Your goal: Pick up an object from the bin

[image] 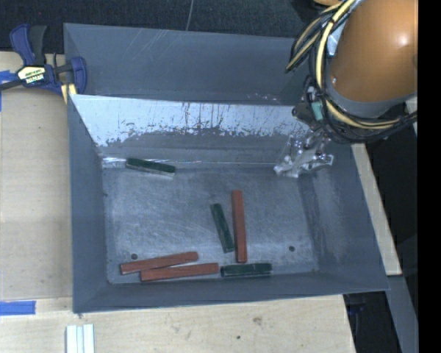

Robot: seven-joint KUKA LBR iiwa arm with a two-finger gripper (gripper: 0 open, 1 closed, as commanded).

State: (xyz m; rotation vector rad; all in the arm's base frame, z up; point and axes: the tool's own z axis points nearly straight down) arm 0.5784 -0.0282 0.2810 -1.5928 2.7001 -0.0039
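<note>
My gripper [303,162] hangs near the bin's back right corner, above the floor, with its metal fingers pointing down and left and nothing between them. The nearest loose things are a red-brown stick [239,226] and a dark green stick [222,227], lying side by side in the middle of the bin, well to the left of and below the gripper. Another dark green stick [245,270] lies along the front wall.
Two red-brown sticks [169,265] lie side by side along the front left of the floor. A dark green stick [151,166] rests against the back wall at the left. The arm's orange dome and cables rise above the right rim.
</note>
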